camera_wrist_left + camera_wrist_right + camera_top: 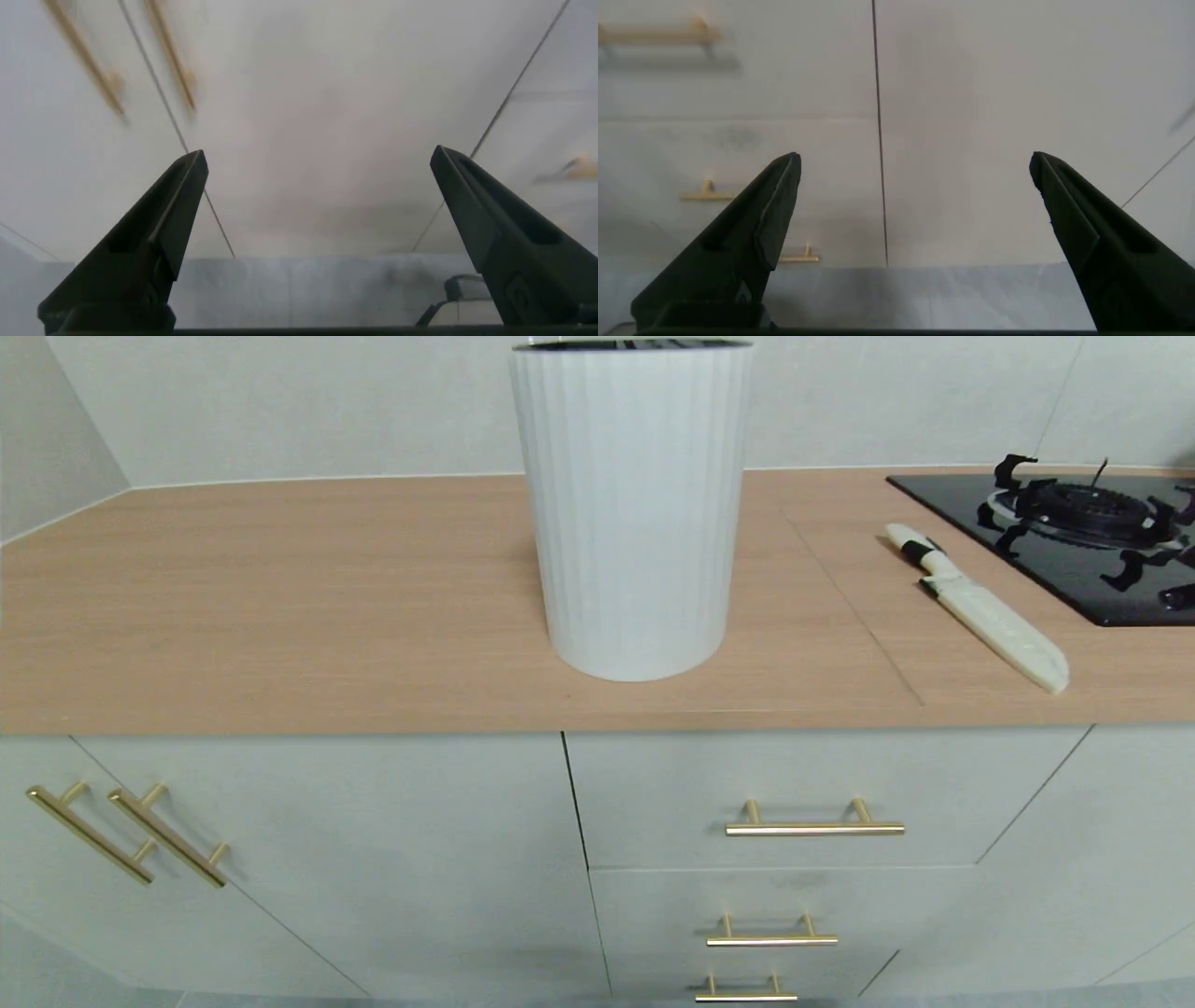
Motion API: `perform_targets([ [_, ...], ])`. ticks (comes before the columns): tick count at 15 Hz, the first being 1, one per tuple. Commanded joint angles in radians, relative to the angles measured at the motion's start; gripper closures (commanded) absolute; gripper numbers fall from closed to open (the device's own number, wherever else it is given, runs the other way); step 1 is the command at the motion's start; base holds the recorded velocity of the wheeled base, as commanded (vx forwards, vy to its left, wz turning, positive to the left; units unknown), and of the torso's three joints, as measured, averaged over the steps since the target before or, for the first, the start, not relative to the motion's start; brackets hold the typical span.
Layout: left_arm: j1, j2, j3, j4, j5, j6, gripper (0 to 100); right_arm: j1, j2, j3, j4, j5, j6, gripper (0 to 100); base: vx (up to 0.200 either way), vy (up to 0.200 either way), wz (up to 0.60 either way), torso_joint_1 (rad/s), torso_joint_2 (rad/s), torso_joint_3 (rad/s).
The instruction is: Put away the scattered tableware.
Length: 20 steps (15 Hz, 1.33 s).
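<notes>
A white ceramic knife (pixel 980 607) with a black band on its handle lies flat on the wooden countertop (pixel 280 607), between the holder and the stove. A tall white ribbed holder (pixel 635 513) with a dark slotted top stands upright at the counter's middle. My left gripper (pixel 318 161) is open with nothing between its fingers and faces the pale cabinet fronts below the counter. My right gripper (pixel 915 161) is open too, empty, and faces the drawer fronts.
A black gas stove (pixel 1074 537) with a burner grate sits at the counter's right end. Below the counter are pale cabinet doors and drawers with gold bar handles (pixel 814 827). A tiled wall closes the back.
</notes>
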Motion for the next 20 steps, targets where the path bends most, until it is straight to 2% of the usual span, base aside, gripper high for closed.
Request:
perform_targets([
  [1,0.000,0.002,0.000,0.000,0.000,0.000,0,0.000,0.002,0.000,0.000,0.000,0.000,0,0.000,0.000,0.00,0.032,-0.53,-0.261],
  [3,0.000,0.000,0.000,0.000,0.000,0.000,0,0.000,0.002,0.000,0.000,0.000,0.000,0,0.000,0.000,0.00,0.073,-0.50,-0.259],
  [20,0.000,0.002,0.000,0.000,0.000,0.000,0,0.002,0.002,0.000,0.000,0.000,0.000,0,0.000,0.000,0.00,0.265,-0.51,-0.268],
])
